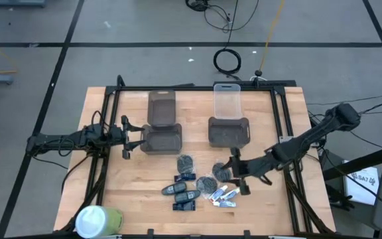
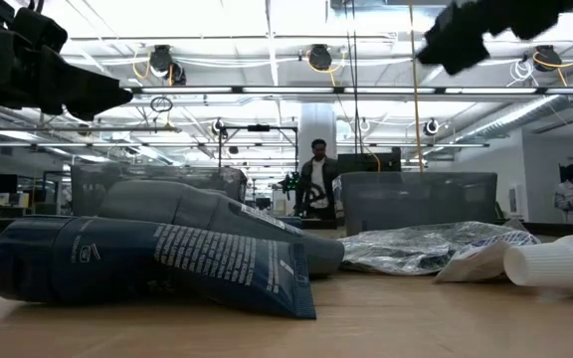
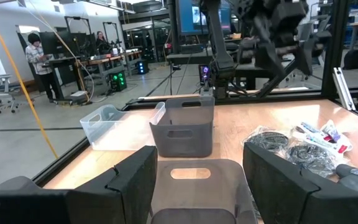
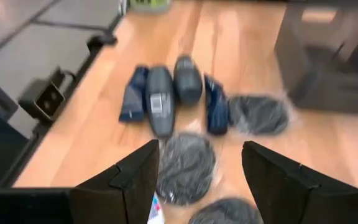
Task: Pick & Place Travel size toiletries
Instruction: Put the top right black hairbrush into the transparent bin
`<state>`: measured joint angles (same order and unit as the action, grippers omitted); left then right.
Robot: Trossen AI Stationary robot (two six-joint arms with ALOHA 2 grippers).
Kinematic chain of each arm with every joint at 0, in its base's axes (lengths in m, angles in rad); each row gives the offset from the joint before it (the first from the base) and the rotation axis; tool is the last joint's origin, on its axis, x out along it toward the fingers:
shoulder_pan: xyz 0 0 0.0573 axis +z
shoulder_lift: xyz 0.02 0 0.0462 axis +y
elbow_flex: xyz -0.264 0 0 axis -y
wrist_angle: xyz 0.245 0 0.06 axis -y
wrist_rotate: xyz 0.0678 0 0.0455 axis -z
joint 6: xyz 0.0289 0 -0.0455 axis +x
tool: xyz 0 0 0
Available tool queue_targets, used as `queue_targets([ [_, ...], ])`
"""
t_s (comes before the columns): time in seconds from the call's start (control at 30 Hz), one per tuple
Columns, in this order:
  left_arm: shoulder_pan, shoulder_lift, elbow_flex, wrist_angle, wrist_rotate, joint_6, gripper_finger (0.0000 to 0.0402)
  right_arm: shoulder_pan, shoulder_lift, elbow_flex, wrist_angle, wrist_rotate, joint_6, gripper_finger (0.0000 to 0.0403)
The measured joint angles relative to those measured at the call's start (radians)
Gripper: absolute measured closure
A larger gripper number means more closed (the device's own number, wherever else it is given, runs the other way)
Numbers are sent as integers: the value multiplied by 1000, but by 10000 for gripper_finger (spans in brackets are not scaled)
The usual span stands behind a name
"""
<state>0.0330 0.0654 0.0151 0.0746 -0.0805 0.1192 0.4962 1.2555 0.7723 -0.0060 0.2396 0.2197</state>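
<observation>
Toiletries (image 1: 201,188): loose cluster on the table, near the grey bins (image 1: 229,131).
Right gripper (image 1: 239,174): fingers wide, empty, above a wrapped dark puck (image 4: 185,167).
Handling: probably light, wrapper slippery; pinch across middle.
Left gripper (image 1: 126,138): spread wide, empty, at the left bin.

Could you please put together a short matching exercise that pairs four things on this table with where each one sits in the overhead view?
Things:
1. big white-and-green cylinder
2. clear plastic bin
3. little white tubes with blue and red marks
4. left gripper

Places:
A. far side of the table, beyond the right-hand grey bin
B. near left corner of the table
C. beside the left-hand grey bin, jaws open
D. near edge of the pile, just below the right gripper

Pairs: 1-B, 2-A, 3-D, 4-C
</observation>
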Motion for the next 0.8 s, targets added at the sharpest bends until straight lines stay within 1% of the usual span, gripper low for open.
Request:
queue_targets([
  [0.13,0,0,0,0,0,0,167,14,61,0,-36,0,38,185],
  [0.43,0,0,0,0,0,0,167,17,168,0,-145,5,38,186],
  [0.57,0,0,0,0,0,0,167,16,214,0,-148,50,25,186],
  [0.8,0,0,0,0,0,0,167,5,264,0,-157,83,19,186],
])
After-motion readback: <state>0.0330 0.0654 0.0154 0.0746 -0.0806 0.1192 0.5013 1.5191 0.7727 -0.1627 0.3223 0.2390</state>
